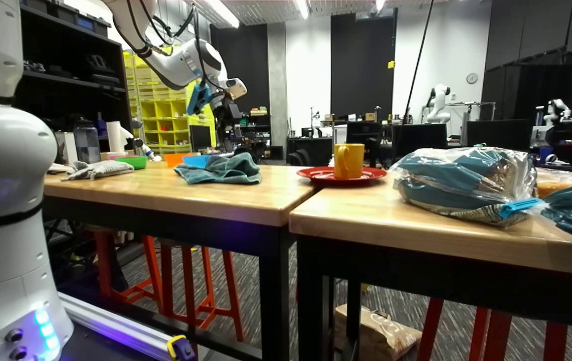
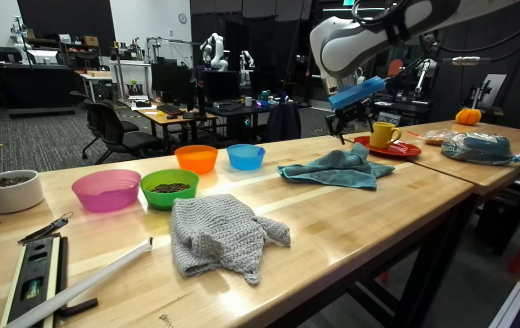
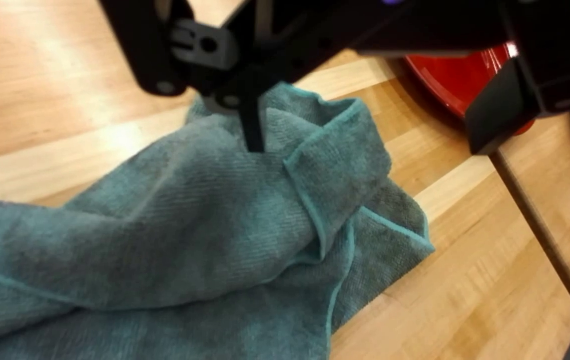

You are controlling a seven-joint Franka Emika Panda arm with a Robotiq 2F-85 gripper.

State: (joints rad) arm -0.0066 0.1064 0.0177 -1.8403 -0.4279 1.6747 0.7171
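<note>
Robot arm (image 2: 346, 50) had pincer (image 3: 367, 145) pts-down over wood tabletop (image 2: 314, 228), fingers (image 3: 252, 127) spread wide apart. Teal cloth (image 2: 332, 171) lay crumpled just below pincer; in wrist cam one finger stood over cloth's folded peak, other past its edge, over bare wood nr red plate (image 2: 408, 149). Brighter hem (image 3: 320, 131) of cloth showed betw. fingertips. Plate sat near cloth, on R of pincer in an ext. view, w/ yellow mug (image 2: 382, 135) upright on it. Seam (image 3: 539, 233) betw. the 2 tables ran just beyond that same finger in wrist cam. Blue bracket (image 2: 357, 92) sat on wrist, just above pincer in both ext. views. Farther out on plate side of pincer: bagged loaf (image 2: 476, 148), blue clip (image 1: 519, 205) at its neck; orange pumpkin (image 2: 468, 116) farther back. Opp. side of pincer, going outward in an ext. view: blue bowl (image 2: 246, 159) nearest, then orange bowl (image 2: 196, 160), green bowl (image 2: 164, 201) w/ brown pellets (image 2: 171, 187), pink bowl (image 2: 105, 193), white bowl (image 2: 13, 198) w/ dark bits (image 2: 9, 181). Grey knit cloth (image 2: 218, 232) lay well apart from pincer, beside green bowl; spirit level (image 2: 34, 273) even farther off.
</note>
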